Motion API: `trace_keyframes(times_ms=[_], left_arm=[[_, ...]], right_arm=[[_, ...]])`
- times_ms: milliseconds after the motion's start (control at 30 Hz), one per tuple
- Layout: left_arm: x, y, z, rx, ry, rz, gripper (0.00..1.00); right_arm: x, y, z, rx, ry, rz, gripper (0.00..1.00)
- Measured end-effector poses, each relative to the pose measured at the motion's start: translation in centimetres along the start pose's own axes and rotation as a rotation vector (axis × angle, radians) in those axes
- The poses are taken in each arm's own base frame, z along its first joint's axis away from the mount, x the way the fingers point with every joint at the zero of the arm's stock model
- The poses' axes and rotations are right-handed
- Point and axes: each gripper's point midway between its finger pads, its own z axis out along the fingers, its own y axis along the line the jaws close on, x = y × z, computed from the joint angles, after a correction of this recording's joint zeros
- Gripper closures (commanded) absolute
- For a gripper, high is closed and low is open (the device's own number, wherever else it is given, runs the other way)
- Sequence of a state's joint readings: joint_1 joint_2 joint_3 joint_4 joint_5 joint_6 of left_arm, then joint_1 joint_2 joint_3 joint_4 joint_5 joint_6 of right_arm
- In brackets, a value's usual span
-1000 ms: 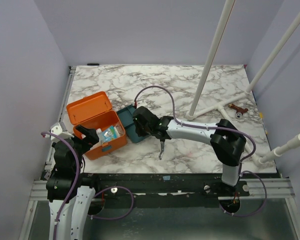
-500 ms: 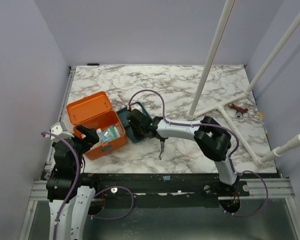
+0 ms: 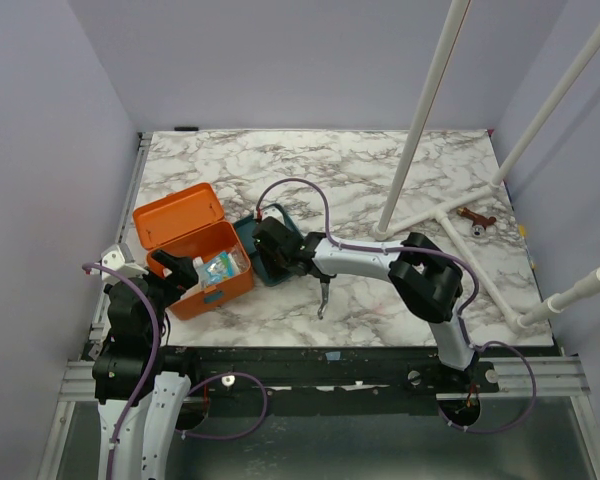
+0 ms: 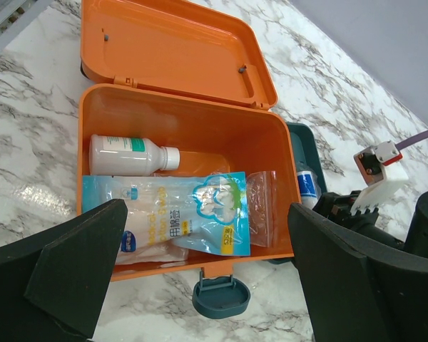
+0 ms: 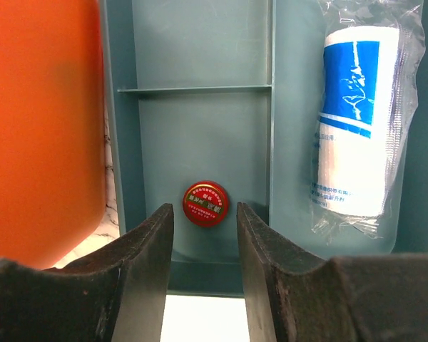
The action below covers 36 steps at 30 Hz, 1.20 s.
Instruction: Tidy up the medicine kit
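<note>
The orange medicine kit (image 3: 212,282) stands open at the table's left, lid (image 4: 172,44) tipped back. Inside lie a white bottle (image 4: 128,154), a blue cotton bag (image 4: 178,217) and a brownish zip bag (image 4: 261,214). My left gripper (image 4: 205,214) hovers open at the kit's left end. Against the kit's right side sits a dark teal tray (image 5: 200,128). My right gripper (image 5: 204,217) is open low over it. A small red tin (image 5: 206,200) lies on the tray floor just beyond the fingertips (image 5: 160,228), untouched. A wrapped bandage roll (image 5: 358,135) fills the neighbouring compartment.
White pipes (image 3: 420,130) rise and run across the table's right half, with a brown tool (image 3: 475,218) beside them. A thin dark object (image 3: 323,298) lies on the marble near the front, right of the kit. Purple walls enclose the table.
My right arm has lowered its gripper over the teal tray. The left arm and the kit have not moved.
</note>
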<state>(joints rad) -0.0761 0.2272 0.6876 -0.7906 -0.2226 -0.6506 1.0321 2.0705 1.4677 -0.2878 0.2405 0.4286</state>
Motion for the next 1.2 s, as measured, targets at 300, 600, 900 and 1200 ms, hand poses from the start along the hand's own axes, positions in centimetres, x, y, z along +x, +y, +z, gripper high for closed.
trace_keyframes(times_ms=[300,600,900,1200], left_arm=[[0.0,0.0,0.0,0.0,0.0,0.0,0.01],[0.0,0.0,0.0,0.0,0.0,0.0,0.02],[0.0,0.0,0.0,0.0,0.001,0.0,0.01],[0.0,0.0,0.0,0.001,0.001,0.0,0.01]], right_arm=[[-2.3,-0.2,-2.1,0.008,-0.061,-0.002,0.51],[-5.7,-0.3,-3.3,0.037,-0.139,-0.026,0.51],[-6.3,-1.0,-2.0,0.091,-0.143,-0.047,0.51],[-3.5,-3.6,-3.0,0.161,-0.089,-0.054,0.5]])
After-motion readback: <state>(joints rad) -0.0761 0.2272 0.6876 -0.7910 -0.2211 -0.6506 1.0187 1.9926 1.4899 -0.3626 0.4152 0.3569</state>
